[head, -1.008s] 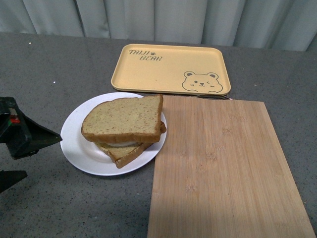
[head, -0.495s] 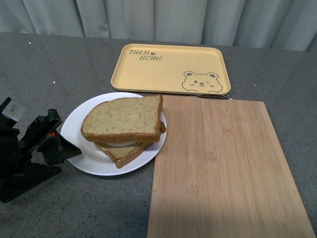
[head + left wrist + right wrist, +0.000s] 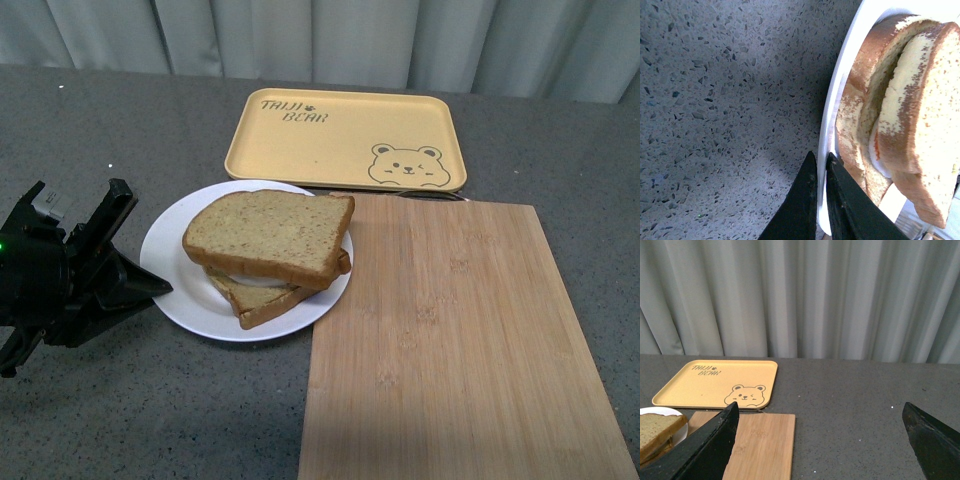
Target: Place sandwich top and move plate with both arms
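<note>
Plate [image 3: 162, 256] shifted right since half a second ago. Front: sandwich top [image 3: 270, 232] lies on the stack on it. The left gripper [image 3: 160, 290] is at the left rim, the right rim overlaps the board [image 3: 450, 330] edge, and the tray [image 3: 340, 140] sits behind, apart.

Left wrist: jaws pinch the plate rim, grey table [image 3: 715, 100] alongside.

Right wrist: right gripper [image 3: 820, 412] spread wide above bare table, well apart from the plate.

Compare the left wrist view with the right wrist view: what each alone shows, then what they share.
Left wrist only: the left gripper pinching the rim of the plate, and a white filling between the slices. Right wrist only: the open right gripper, the yellow bear tray, the curtain. Both: the plate, the sandwich top, the cutting board, the grey table.
</note>
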Tool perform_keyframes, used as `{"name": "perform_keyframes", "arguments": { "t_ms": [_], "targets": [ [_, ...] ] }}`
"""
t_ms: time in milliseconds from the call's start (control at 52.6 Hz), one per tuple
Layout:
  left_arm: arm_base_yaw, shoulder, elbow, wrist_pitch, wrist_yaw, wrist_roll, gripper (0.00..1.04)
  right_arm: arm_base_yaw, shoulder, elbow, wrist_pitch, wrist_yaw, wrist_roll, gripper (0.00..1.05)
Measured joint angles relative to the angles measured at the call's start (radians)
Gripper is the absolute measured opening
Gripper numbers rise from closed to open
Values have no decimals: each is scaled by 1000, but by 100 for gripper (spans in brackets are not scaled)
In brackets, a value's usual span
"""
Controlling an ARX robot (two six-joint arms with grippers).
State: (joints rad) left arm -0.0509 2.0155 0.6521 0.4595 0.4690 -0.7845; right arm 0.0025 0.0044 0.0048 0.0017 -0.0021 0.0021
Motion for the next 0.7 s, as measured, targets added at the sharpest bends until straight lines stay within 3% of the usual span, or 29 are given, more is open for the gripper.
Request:
{"name": "perform_keyframes", "arguments": {
  "t_ms": [457, 704],
  "targets": [
    [16, -158, -113, 202, 130, -275, 4, 0, 0, 0, 0, 0, 0, 95],
    [-45, -156, -82, 319, 106, -434, 4, 0, 0, 0, 0, 0, 0, 95]
  ]
}}
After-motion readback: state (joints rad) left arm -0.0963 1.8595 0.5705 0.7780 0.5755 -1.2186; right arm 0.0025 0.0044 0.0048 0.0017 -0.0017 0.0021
